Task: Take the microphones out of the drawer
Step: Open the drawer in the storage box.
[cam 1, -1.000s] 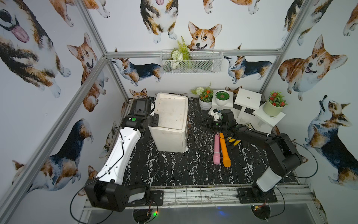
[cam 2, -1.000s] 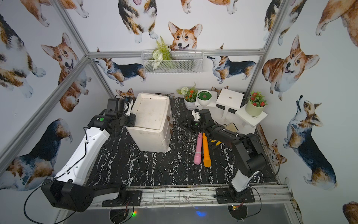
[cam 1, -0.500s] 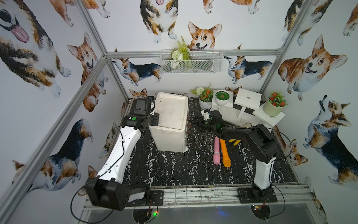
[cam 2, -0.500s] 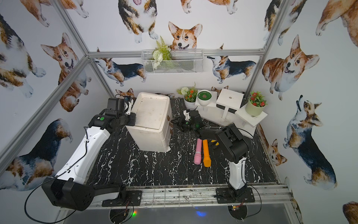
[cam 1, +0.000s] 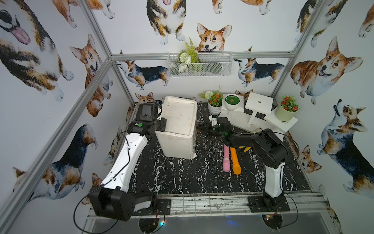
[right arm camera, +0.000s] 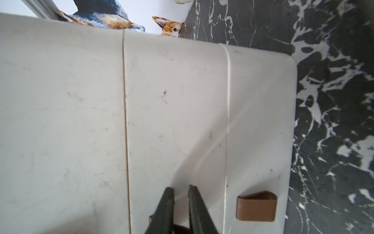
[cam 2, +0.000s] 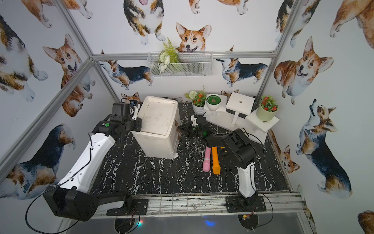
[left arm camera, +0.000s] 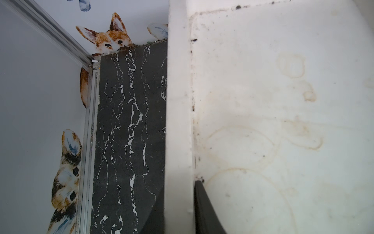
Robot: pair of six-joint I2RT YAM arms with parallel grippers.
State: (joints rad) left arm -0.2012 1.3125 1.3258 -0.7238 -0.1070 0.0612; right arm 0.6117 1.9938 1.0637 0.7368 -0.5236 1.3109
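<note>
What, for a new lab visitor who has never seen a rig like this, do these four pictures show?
Two robot arms stand at a black marble table: the left arm and the right arm. The two wide pictures come from two overhead cameras; the close-ups come from cameras on the arms' wrists. A white drawer cabinet stands between the arms. The left arm's jaws pinch its top rim; the right arm's jaws are closing at a drawer's brown handle. A pink microphone and an orange microphone lie side by side on the table.
</note>
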